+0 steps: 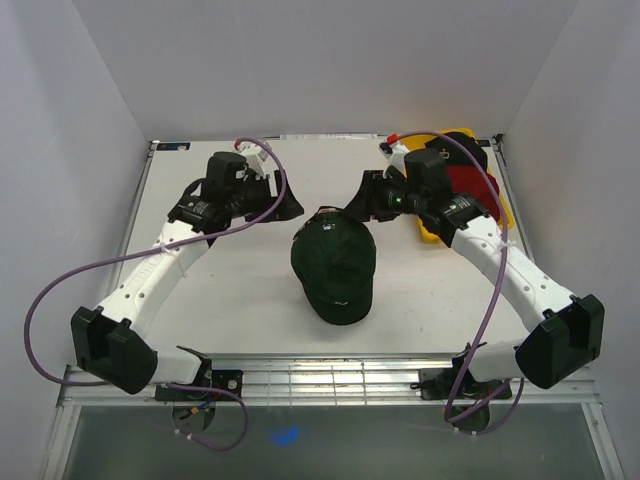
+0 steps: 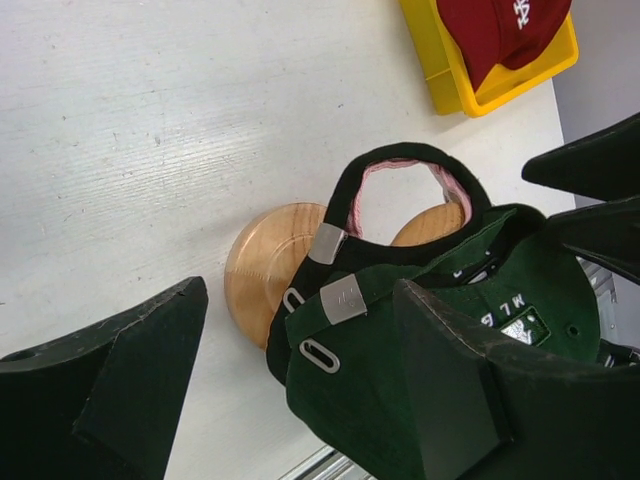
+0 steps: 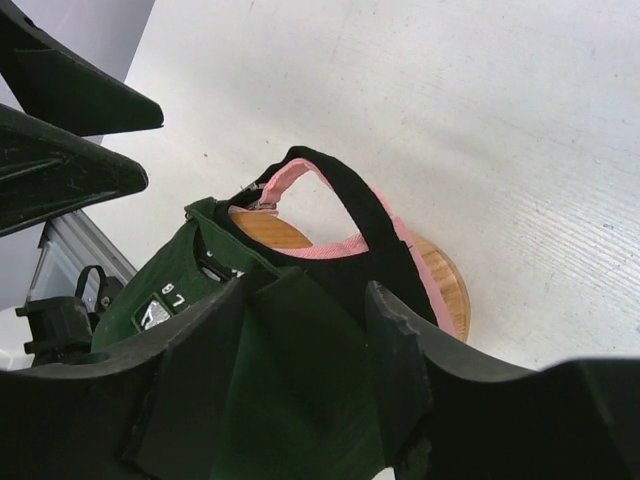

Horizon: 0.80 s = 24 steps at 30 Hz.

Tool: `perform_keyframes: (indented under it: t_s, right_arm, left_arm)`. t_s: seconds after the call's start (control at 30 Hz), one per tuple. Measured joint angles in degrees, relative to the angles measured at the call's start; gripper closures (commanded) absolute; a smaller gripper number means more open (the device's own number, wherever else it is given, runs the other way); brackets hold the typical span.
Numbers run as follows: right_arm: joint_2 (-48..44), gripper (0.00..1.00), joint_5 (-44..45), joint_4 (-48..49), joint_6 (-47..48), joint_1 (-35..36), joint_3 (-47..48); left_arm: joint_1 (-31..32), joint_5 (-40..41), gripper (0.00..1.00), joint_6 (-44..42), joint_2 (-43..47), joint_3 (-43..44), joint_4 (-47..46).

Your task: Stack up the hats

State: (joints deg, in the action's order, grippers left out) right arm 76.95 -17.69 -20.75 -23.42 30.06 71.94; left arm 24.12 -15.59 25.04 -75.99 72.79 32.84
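**Ana:** Top external view puts the green cap point(image 1: 333, 265) in the middle of the bench point(image 1: 230, 295), on top of the pile. Where are the hands?

**Ben:** Both are at its back edge, toward the far side. The left hand point(image 1: 285, 203) has its fingers spread wide, just beside the cap and holding nothing. The right hand point(image 1: 355, 205) has its fingers apart too. Green cloth shows between them in its wrist view, but I read no squeeze on it.

**Ana:** What's underneath?

**Ben:** A black cap point(image 2: 345, 195) with a pink cap point(image 3: 285, 182) inside it, all on a round wooden stand point(image 2: 260, 270). The red cap point(image 2: 495, 30) is well apart, in a yellow bin point(image 2: 440, 70) at the far right corner.

**Ana:** So the green one is being seated, I'd guess.

**Ben:** I think so. To do it well, the crown should sit square over the black one, with the strap arches lined up. The green strap looks lower than the black arch, so a light tug at the rear might even it out. The fingers should lift clear of the buckles, or the whole pile could drag off the stand.

**Ana:** Which way does it point?

**Ben:** The brim faces the near edge and the strap opening faces the far edge. Its long axis runs far to near, leaning a little toward the right side.
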Motion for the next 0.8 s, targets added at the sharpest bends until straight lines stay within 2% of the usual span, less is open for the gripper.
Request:
perform_keyframes:
  t_s: [0.47,0.8]
  right_arm:
    - [3.67,0.46,-1.86,-0.13,0.87,0.00,2.05]
    - [5.31,0.50,-2.08,-1.18,2.97,0.00,4.37]
  left_arm:
    - [0.26,-7.41,0.17,-4.17,-1.84,0.00,-0.98]
    - [1.92,-8.87,0.23,-5.31,-5.79,0.17,-2.12]
